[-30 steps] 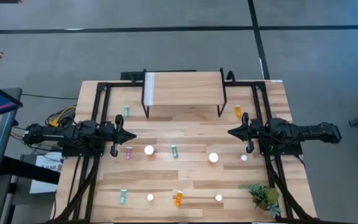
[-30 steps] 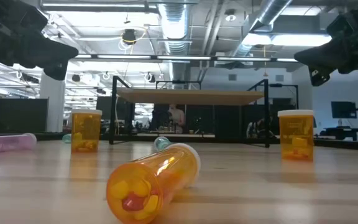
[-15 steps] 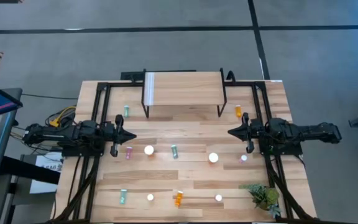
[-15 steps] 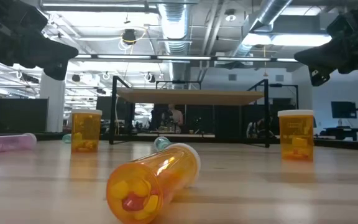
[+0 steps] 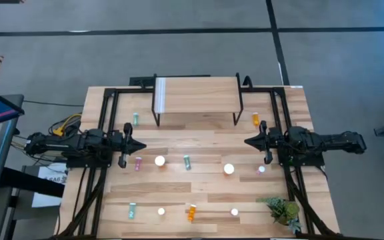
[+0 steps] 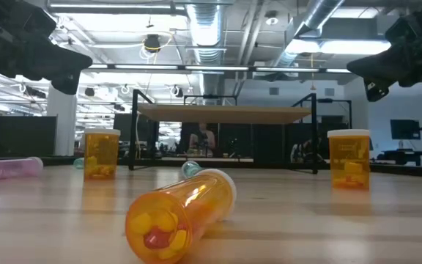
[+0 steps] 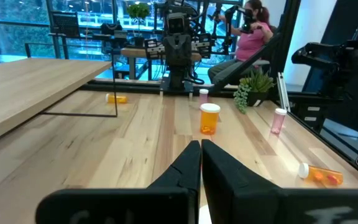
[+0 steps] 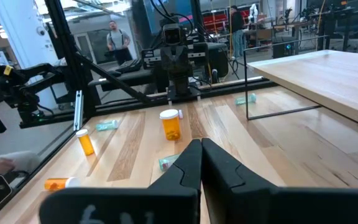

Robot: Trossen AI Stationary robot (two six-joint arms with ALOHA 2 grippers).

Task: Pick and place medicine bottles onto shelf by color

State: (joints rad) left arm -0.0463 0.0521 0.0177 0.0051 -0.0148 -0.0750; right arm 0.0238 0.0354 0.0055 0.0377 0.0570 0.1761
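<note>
Both grippers hover empty with fingers pressed together: the left gripper (image 5: 139, 145) near the table's (image 5: 205, 137) left edge, the right gripper (image 5: 249, 141) near its right edge. Medicine bottles (image 5: 187, 162) lie scattered between them, and the shelf (image 5: 199, 93) stands at the far edge.

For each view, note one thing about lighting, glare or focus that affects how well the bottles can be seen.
High view: glare washes the wide bottles' lids into white blobs. Low view: the nearest orange bottle looms large and soft, with bright ceiling lights behind the shelf. Wrist views: evenly lit, bottles distinct.

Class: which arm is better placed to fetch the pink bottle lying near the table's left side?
Left. The left gripper hovers shut just beside that pink bottle; the right gripper waits across the table.
</note>
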